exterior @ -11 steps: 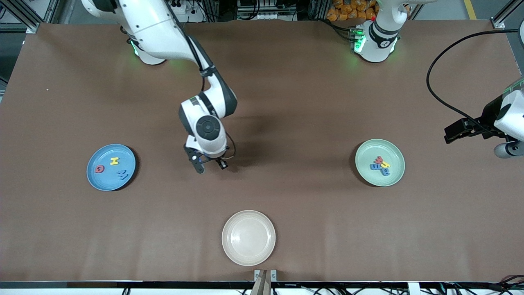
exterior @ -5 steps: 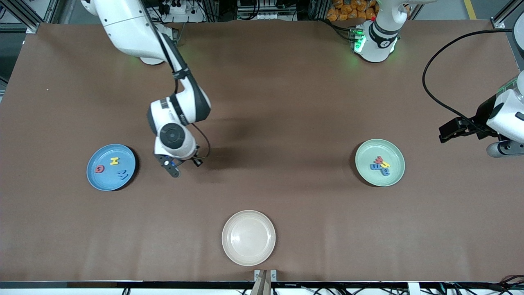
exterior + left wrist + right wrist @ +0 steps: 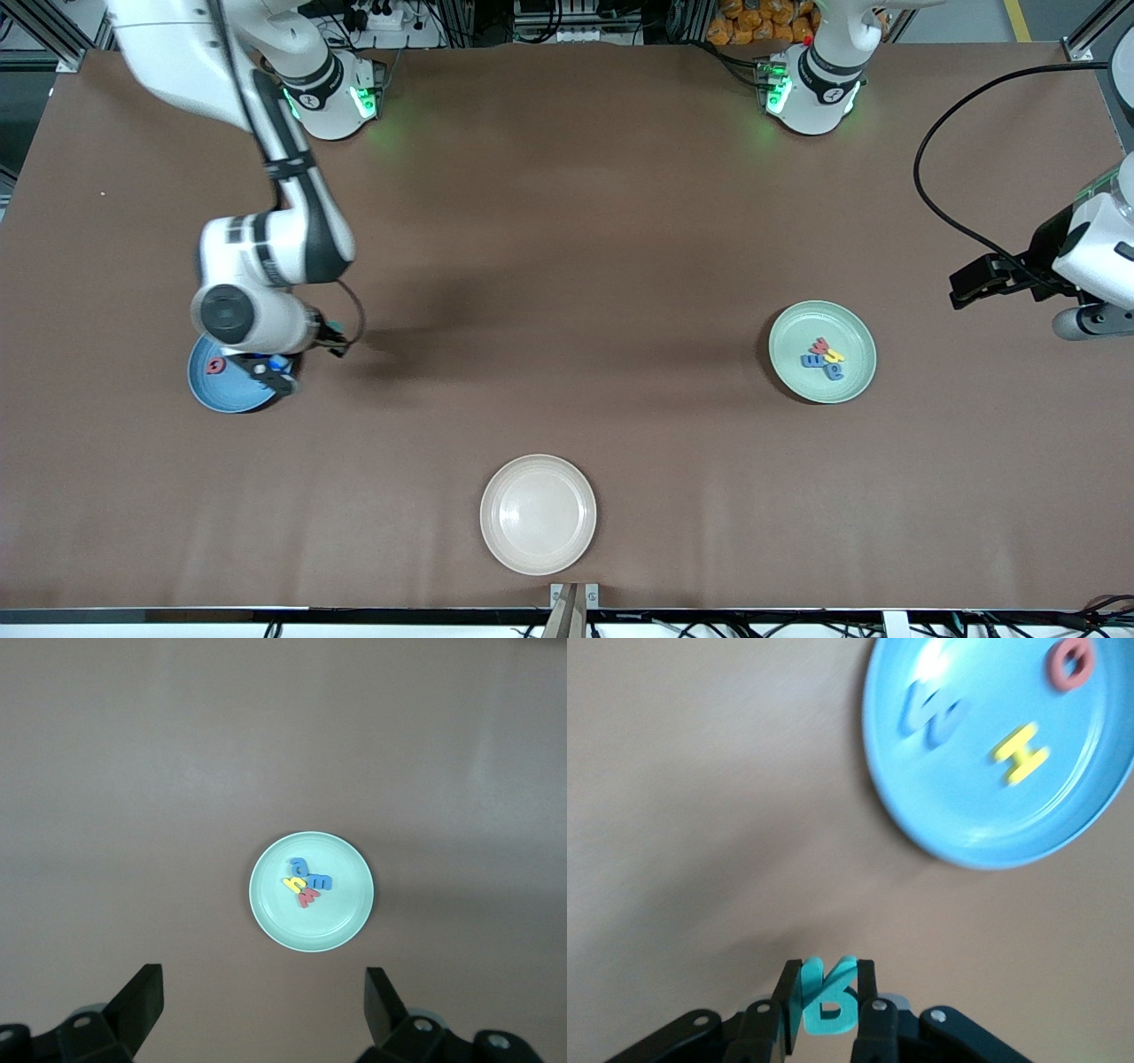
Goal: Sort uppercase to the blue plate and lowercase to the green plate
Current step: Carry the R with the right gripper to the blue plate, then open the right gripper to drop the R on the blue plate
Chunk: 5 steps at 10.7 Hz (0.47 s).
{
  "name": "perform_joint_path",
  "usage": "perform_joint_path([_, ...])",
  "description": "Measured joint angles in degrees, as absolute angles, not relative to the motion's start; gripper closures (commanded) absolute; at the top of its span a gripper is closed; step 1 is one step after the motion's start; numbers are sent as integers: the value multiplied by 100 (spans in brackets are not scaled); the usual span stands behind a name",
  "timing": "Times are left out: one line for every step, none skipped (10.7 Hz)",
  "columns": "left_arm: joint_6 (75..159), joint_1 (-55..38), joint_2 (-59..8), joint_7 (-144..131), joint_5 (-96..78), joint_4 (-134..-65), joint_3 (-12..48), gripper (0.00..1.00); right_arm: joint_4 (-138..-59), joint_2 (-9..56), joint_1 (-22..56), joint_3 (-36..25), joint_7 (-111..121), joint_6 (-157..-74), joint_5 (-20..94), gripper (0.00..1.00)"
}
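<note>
Foam teal R (image 3: pixel 828 1001) in right hand (image 3: pixel 830 1005)

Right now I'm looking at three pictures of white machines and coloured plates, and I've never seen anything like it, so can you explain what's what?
These are two robot arms bolted at one edge of a brown table. The wide picture looks down from a high camera facing them; the other two come from small cameras on each arm's wrist.

Three plates lie on the table: a blue plate toward the right arm's end, a green plate toward the left arm's end, and a cream-white plate nearest the front camera. Foam capitals, red Q, yellow H and blue W, lie in the blue plate. Four lowercase letters are piled in the green one.

The right tool is shut on a teal R, at the blue plate's edge. The left tool waits open, off toward its end of the table.
</note>
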<state>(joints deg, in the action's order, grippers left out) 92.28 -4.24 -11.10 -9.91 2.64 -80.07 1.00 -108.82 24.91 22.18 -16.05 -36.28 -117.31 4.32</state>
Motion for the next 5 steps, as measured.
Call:
perform_joint_path([9228,-413,-1108,-971,264,-8007,89,0,-10906,2462,1883,-1608,-3055,-11685,432,100])
perform_joint_path([9228,-409,-1108,-860,264,-8007,83,0,-10920,2455,1589,-1610,-2561,-11647,432,100])
perform_joint_path([9228,-407,-1108,-685,264,-8007,80,0,-10925,2453,1361,-1610,-2189,-11631,433,72])
perform_joint_path([9228,-406,-1107,-554,264,-8007,79,0,-10926,2452,1213,-1609,-1957,-11620,434,14])
perform_joint_path([9227,-404,-1103,-523,264,-8005,79,0,-10927,2452,1157,-1608,-1871,-11591,436,0])
